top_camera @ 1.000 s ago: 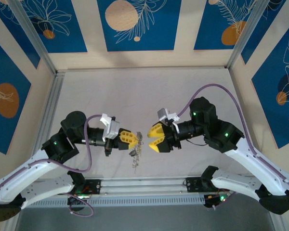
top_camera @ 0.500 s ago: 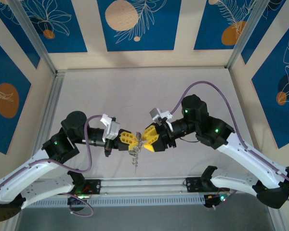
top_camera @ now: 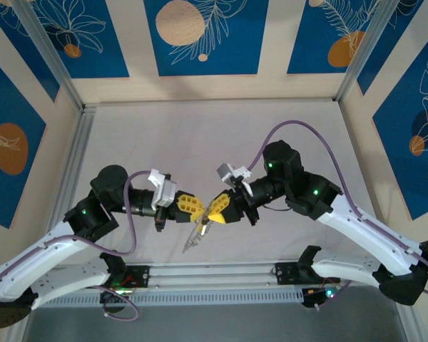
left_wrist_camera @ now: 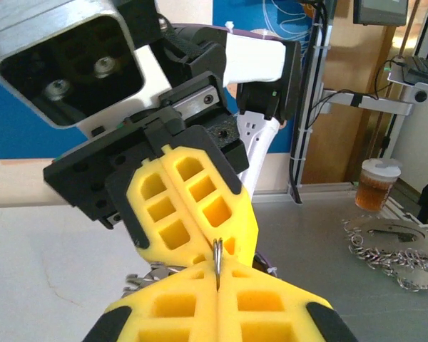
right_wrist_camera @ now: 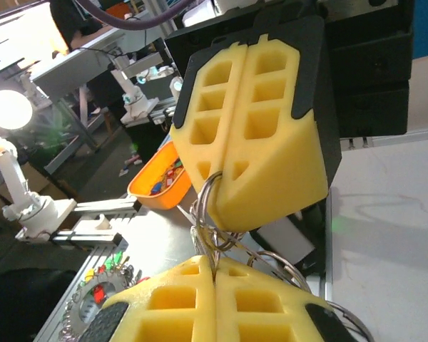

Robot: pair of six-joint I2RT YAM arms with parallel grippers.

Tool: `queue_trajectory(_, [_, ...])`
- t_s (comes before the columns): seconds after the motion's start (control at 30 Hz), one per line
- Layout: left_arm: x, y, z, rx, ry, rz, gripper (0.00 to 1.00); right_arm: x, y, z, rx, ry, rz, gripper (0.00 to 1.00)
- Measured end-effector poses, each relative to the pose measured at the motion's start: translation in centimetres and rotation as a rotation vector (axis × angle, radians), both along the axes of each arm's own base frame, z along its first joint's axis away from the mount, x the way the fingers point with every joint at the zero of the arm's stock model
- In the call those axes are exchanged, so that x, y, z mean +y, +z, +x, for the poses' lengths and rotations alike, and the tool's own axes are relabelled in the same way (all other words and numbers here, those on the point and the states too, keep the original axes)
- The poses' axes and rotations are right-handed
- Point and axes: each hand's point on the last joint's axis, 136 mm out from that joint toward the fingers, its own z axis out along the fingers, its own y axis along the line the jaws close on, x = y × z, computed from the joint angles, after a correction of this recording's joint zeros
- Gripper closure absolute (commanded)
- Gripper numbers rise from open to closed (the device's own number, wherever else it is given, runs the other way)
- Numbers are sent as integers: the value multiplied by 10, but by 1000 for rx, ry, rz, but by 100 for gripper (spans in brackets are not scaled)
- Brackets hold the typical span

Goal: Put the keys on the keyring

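Keyring [right_wrist_camera: 208,196] pinched by L hand [top_camera: 200,210] + R hand [top_camera: 210,213], tip-to-tip high over table [top_camera: 128,142]; keys [top_camera: 192,242] dangle.

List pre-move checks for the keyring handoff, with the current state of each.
1. left gripper shut on the keyring: ok, the thin wire is pinched in its seam.
2. right gripper shut on the keyring: ok, the coils run into its seam.
3. Room between the two grippers: not ok, their fingertips meet at the ring.
4. keys hang below the grippers, clear of the table: ok.
5. Ring coil pried open enough for a key: cannot tell, the fingers cover it.
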Motion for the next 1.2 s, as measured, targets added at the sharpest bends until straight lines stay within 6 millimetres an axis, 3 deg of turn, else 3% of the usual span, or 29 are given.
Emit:
queue_trajectory(0.43, [1,-2,-5,7,-31,-26,100,6,-5,-2,78,73,-22,100])
queue_trajectory(0.83, [1,12,-5,-3,-39,-87,100,7,6,1,94,104,11,100])
queue_trajectory(1.2, [2,15,-2,-2,-22,-106,100,5,6,14,129,49,-2,100])
